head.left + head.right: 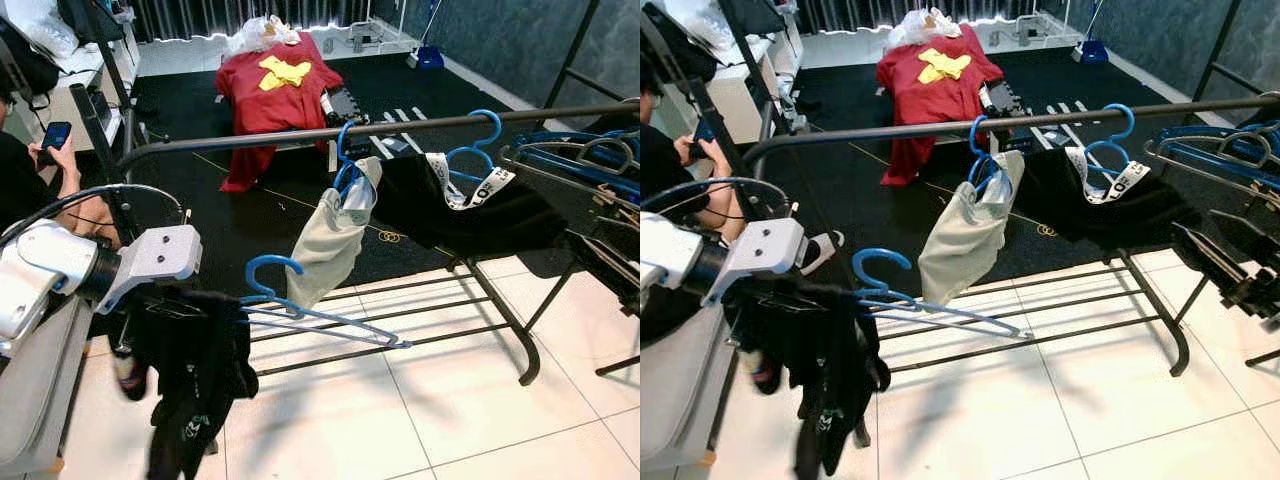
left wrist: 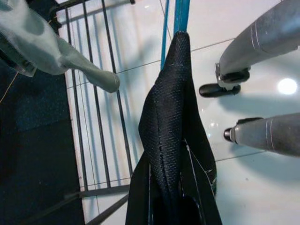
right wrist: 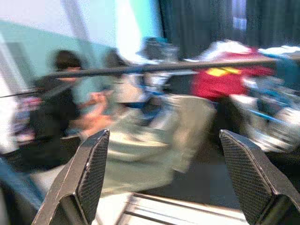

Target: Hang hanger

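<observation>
Blue hanger [image 1: 300, 308] with a black garment [image 1: 195, 365], held low, short of the rail [image 1: 330, 133].
Left gripper [image 1: 215, 305] is clamped on it; right gripper [image 3: 164, 183] hangs wide apart, holding nothing.

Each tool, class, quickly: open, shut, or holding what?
Left tool: shut on the blue hanger carrying a black garment.
Right tool: open, holding nothing.

Head stereo pair looks forward and down, sharing the rail [image 1: 330, 132], left wrist view faces the floor [image 2: 234, 28] closely, right wrist view faces the rail, blurred.
</observation>
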`<state>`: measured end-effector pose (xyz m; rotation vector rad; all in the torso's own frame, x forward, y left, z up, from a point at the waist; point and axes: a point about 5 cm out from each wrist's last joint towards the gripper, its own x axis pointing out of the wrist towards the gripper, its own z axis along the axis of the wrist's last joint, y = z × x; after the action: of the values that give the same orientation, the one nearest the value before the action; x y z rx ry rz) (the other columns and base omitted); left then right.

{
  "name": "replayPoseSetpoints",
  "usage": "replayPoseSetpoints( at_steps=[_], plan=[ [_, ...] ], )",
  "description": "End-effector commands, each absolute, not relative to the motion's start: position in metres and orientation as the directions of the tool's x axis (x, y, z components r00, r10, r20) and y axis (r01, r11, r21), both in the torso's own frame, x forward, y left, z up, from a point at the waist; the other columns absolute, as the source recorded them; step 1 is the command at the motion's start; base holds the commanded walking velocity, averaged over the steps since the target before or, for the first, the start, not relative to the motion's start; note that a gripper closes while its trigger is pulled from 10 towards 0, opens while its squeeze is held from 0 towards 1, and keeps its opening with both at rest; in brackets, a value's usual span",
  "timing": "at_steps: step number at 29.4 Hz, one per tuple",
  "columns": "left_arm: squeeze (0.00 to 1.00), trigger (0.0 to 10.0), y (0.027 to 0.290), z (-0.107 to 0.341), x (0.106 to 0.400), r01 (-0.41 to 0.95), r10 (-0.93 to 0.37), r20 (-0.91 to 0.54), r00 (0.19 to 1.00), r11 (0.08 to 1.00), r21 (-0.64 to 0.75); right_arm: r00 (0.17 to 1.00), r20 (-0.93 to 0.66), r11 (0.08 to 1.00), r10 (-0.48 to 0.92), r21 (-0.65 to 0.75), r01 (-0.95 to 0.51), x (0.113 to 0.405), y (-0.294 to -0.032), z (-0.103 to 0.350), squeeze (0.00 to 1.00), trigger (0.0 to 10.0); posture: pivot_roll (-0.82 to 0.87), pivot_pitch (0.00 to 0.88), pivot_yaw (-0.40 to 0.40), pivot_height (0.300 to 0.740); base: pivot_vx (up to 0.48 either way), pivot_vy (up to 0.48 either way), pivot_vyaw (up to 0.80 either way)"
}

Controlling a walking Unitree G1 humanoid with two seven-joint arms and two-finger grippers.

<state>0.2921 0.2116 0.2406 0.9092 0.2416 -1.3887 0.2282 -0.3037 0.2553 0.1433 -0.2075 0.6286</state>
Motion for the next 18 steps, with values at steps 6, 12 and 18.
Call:
replayPoseSetpoints(
  at_steps=[6,12,18],
  plan=[
    [0.0,10.0,0.173,0.246,0.293,0.86,-0.73,-0.676,0.105,-0.275,0.43,0.461,0.239,0.454,0.854,0.088,-0.887,0.234,-0.208,0.247,0.0,10.0,-0.02,0.036,0.01,0.74,0.0,0.0,0.0],
    [0.0,10.0,0.161,0.246,0.292,0.85,-0.735,-0.674,0.08,-0.303,0.43,0.378,0.161,0.372,0.912,0.065,-0.926,0.238,-0.181,0.244,0.0,10.0,-0.02,0.034,0.006,0.74,0.0,0.0,0.0],
    [0.0,10.0,0.156,0.251,0.29,0.847,-0.736,-0.672,0.077,-0.308,0.433,0.327,0.014,0.326,0.945,0.02,-0.945,0.234,-0.172,0.244,0.0,10.0,-0.01,0.034,-0.003,0.74,0.0,0.0,0.0]
  ],
)
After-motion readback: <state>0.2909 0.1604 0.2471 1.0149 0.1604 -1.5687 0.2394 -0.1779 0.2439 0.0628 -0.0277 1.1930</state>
